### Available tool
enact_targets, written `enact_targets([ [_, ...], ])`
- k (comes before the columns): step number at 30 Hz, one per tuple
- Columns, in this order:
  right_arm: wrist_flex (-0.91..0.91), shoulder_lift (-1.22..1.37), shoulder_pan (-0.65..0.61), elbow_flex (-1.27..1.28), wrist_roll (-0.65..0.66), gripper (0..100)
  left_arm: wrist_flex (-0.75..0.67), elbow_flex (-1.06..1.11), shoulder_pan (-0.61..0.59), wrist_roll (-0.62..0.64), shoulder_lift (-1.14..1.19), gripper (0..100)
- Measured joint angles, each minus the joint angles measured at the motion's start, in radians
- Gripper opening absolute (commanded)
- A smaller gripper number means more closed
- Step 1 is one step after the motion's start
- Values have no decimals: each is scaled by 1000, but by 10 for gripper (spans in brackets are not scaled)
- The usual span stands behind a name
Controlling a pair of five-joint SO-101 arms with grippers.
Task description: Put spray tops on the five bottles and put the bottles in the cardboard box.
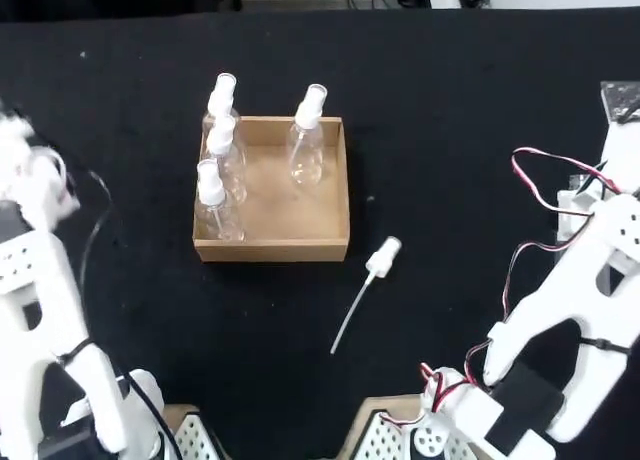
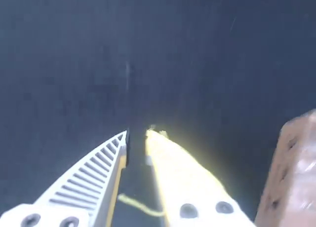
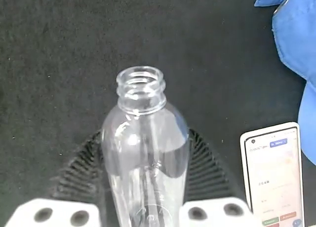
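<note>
From above, the cardboard box [image 1: 272, 242] sits on the black counter [image 1: 450, 130], a shallow open tray of plain brown board with low walls. Four clear plastic bottles stand upright in it, each capped with a white spray top. Three line the box's left wall: one at the far corner [image 1: 221, 100], one midway [image 1: 228, 158] and one toward the near corner [image 1: 214, 205]. The fourth [image 1: 306, 138] stands near the far right corner. A loose spray top [image 1: 382, 258] lies on the counter just off the box's near right corner, its thin pale dip tube slanting away from the box toward the arms. The right arm [image 1: 590, 280], white with red and white wires, stands well off the box's right side, and the left arm [image 1: 45, 320] stands off its near left side.

The right wrist view brings in the fifth bottle [image 3: 142, 96], transparent and smooth, pear-shaped below a threaded open neck with no top on it. The right pincer [image 3: 147, 140] grips it by the body between dark ribbed fingers [image 3: 79, 163]. A phone [image 3: 270, 177] with a lit screen and a fold of blue fabric [image 3: 296, 44] lie on the counter beyond.

The left wrist view shows the left pincer [image 2: 137, 134] over bare counter. One finger is ridged white and the other smooth yellow. Their tips are drawn together to a narrow slit with nothing between them. A blurred brown block [image 2: 291, 172] sits just beside it.
</note>
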Motion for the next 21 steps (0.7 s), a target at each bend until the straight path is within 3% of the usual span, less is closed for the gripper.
enact_targets([
  [5, -2, 0, 75, 0, 0, 11, 167, -353, 124, -80, 0, 186],
  [11, -38, -2, 149, 44, 0, 11, 311, -664, 512, -176, -2, 191],
  [16, -110, -6, 207, 140, 0, 11, 311, -704, 893, -215, 37, 191],
  [21, -196, -6, 259, 215, 0, 11, 276, -684, 1142, -216, 219, 188],
])
